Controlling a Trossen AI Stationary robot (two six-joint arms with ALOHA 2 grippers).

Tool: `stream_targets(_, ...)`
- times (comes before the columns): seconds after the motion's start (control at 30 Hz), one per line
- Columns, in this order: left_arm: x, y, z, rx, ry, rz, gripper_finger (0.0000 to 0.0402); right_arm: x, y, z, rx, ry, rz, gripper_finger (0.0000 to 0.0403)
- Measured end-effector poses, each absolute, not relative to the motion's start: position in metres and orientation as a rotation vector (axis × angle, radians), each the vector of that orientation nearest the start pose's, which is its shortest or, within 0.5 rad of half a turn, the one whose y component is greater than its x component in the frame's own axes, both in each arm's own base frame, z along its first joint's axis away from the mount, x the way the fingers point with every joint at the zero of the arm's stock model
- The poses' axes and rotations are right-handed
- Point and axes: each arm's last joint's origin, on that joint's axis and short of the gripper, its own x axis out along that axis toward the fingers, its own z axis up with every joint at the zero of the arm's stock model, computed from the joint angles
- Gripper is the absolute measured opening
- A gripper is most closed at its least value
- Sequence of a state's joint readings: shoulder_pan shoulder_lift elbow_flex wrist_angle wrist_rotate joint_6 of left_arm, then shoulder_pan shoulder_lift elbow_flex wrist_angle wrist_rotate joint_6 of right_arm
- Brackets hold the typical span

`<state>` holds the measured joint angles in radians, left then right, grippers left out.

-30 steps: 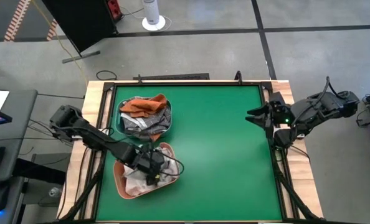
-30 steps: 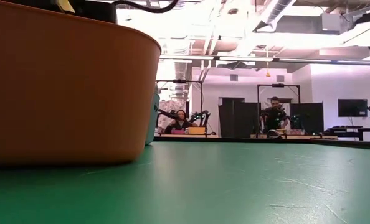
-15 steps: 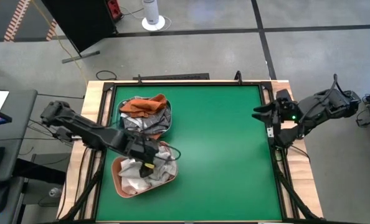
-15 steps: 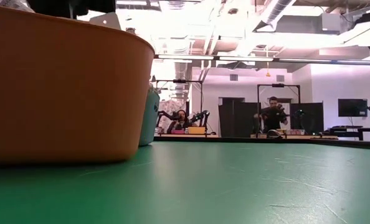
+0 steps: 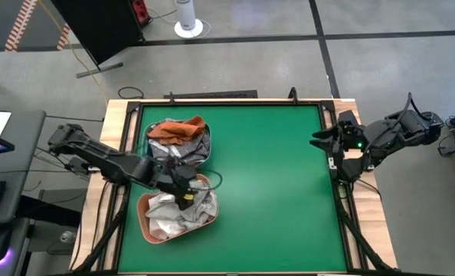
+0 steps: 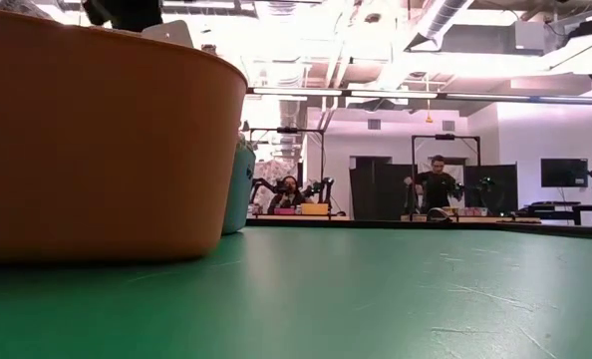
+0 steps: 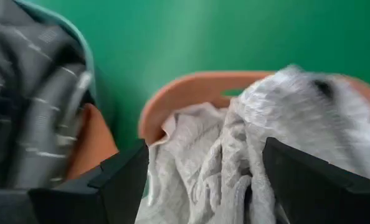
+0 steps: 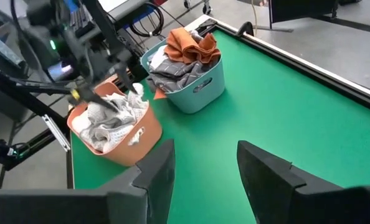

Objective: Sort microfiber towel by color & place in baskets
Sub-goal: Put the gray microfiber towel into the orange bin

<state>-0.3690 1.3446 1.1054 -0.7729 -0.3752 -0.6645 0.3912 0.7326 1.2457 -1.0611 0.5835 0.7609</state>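
Left tool point(image 5: 185, 193) hangs released, fingers spread, over the near salmon plastic tub point(image 5: 145, 221) of pale towels point(image 5: 174, 215); the far teal tub point(image 8: 197, 90) holds grey and orange ones point(image 5: 178, 138). Green surface point(image 5: 273, 184) looks towel-free, so sorting's basically done. Right tool point(image 5: 319, 142) idles released at the right edge.

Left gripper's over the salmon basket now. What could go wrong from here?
1. The open left gripper sits right over the pale towels; lifting away may snag one.
2. The towels are heaped above the salmon basket rim and might spill.
3. The teal basket stands close by, so a swing could bump it.
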Motion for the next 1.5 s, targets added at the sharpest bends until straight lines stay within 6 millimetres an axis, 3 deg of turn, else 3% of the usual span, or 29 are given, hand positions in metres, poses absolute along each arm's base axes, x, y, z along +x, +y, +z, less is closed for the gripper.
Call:
stream_targets(0.17,0.263,-0.092,0.239,-0.269,0.931,0.302,0.0298,0.086,0.018,0.405,0.518,0.377,-0.364,0.0198)
stream_targets(0.37,0.255,-0.090,0.191,-0.406,0.918,0.262,0.0279,0.086,0.018,0.405,0.537,0.373,-0.367,0.0198)
stream_targets(0.5,0.250,-0.089,0.175,-0.453,0.902,0.223,0.0269,0.086,0.018,0.405,0.540,0.373,-0.368,0.0198)
stream_targets(0.63,0.250,-0.086,0.185,-0.450,0.897,0.192,0.0266,0.086,0.018,0.405,0.541,0.371,-0.367,0.0198)
stream_targets(0.87,0.247,-0.083,0.244,-0.326,0.714,0.036,0.0265,0.086,0.018,0.405,0.537,0.372,-0.367,0.0198)
stream_targets(1.03,0.235,-0.079,0.267,-0.332,0.637,0.010,0.0265,0.087,0.019,0.404,0.537,0.374,-0.367,0.0198)
stream_targets(1.27,0.236,-0.085,0.260,-0.348,0.681,0.015,0.0265,0.095,0.022,0.391,0.543,0.387,-0.376,0.0198)
stream_targets(1.5,0.250,-0.109,0.224,-0.344,0.819,0.032,0.0265,0.104,0.026,0.385,0.570,0.361,-0.353,0.0198)
